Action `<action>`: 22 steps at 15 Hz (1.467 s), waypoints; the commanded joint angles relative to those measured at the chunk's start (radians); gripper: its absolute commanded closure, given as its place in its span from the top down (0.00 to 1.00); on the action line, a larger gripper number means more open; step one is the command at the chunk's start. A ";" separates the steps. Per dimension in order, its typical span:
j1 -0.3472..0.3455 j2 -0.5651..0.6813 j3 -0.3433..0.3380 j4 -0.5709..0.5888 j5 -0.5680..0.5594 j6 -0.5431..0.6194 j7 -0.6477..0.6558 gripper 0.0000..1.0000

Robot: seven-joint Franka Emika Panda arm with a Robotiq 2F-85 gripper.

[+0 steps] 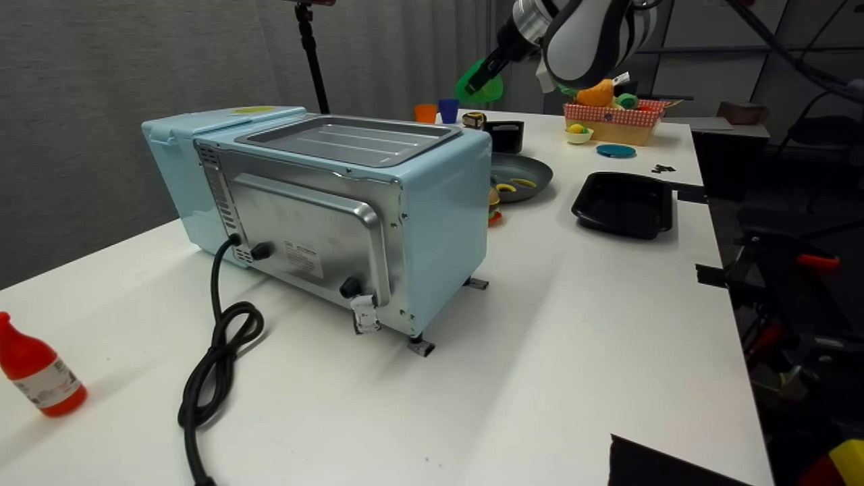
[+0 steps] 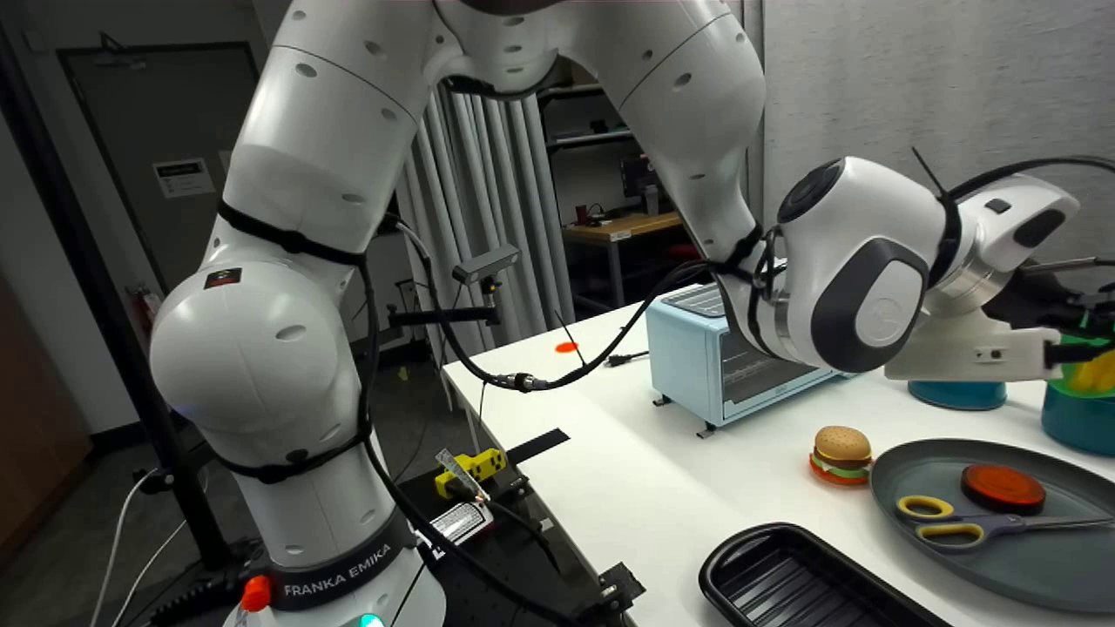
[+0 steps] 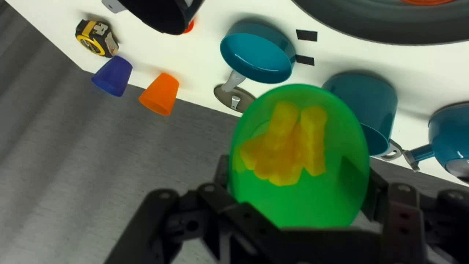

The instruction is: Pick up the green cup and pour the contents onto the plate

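High over the table's far end, the green cup [image 1: 491, 92] hangs in my gripper [image 1: 484, 75]. Seen up close in the wrist view, the fingers of my gripper [image 3: 299, 181] press on opposite sides of the cup [image 3: 311, 201]. Yellow chunky pieces [image 3: 284, 154] show through its translucent green wall. In an exterior view the cup [image 2: 1068, 383] is partly cut off by the right edge, so its exact tilt is hard to judge. A small round teal dish lies flat on the table before the basket, apart from the cup.
Below the gripper stand a teal pot [image 3: 361, 99] and a teal pan [image 3: 258, 55], near orange [image 3: 159, 94] and blue [image 3: 113, 76] cups. A grey pan [image 2: 976, 457] holds scissors. A black tray [image 1: 624, 224], toaster oven [image 1: 445, 236] and food basket [image 1: 611, 129] share the table.
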 commanded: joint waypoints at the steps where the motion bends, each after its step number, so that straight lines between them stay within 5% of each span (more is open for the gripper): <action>1: 0.019 -0.002 0.007 -0.066 0.085 0.165 -0.061 0.52; 13: 0.008 0.127 0.139 -0.016 0.218 0.600 -0.151 0.52; 15: 0.007 0.142 0.151 -0.002 0.225 0.635 -0.164 0.52; 16: 0.036 0.123 0.080 0.021 0.187 0.577 -0.131 0.52; 22: -0.035 0.134 0.127 0.059 0.203 0.607 -0.173 0.52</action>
